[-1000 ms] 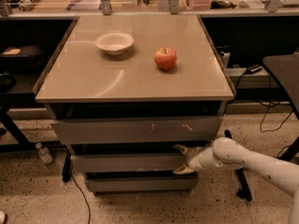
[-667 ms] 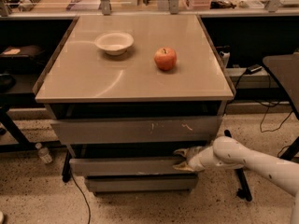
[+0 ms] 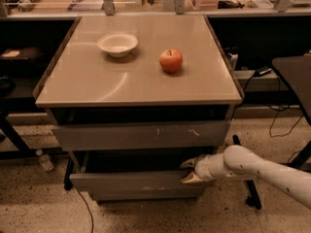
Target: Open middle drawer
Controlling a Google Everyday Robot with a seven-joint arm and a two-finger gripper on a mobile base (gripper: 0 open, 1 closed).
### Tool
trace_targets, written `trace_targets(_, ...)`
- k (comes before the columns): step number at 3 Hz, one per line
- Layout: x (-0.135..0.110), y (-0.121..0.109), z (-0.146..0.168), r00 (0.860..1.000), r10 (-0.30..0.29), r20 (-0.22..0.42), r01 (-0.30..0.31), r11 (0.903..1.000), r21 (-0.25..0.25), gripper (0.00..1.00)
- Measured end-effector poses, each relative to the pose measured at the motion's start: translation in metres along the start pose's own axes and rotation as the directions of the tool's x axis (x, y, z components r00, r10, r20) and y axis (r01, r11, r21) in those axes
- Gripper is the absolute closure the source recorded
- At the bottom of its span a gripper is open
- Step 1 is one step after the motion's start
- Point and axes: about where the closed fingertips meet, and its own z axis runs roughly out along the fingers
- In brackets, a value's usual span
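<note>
Here's the cabinet (image 3: pixel 58 125) in front of me, grey, with a broad tan surface (image 3: pixel 97 81) on top that shines under the lights. My white arm (image 3: pixel 265 171) comes in from the lower right and reaches left across the speckled floor (image 3: pixel 39 203).

Under the surface runs the top drawer (image 3: pixel 121 136), the widest front, with white scratches on its right half. Below that is the middle drawer (image 3: pixel 126 182), a plain grey front with no handle. It stands out forward of the front above, and a dark gap shows over its rim, so it's part way open. I can't make out what's inside the box; it's too dark. The lowest front (image 3: pixel 146 195) peeks out just under it, narrower and set further back.

My gripper (image 3: pixel 185 173) is at the right end of the middle drawer, at its top rim. The jaws stand apart: the upper finger (image 3: pixel 188 163) sits above the rim over the dark opening, and the lower finger (image 3: pixel 190 179) lies against the front face. The rim is between them. Whether they're pinching it, I can't tell.

Up top, a white bowl (image 3: pixel 117 43) sits left of centre. A red apple (image 3: pixel 171 60) is to its right, well apart from it. A small bottle (image 3: pixel 45 160) lies on the floor by the cabinet's left leg.
</note>
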Motion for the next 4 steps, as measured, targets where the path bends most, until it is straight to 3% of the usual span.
trace_targets(3,0.004,0.006,0.002,1.0,0.023,0.007,-0.023,0.9997,-0.012,0.36)
trace_targets(4,0.017,0.045,-0.007,0.996,0.089,0.012,-0.089,0.995,-0.046,0.4)
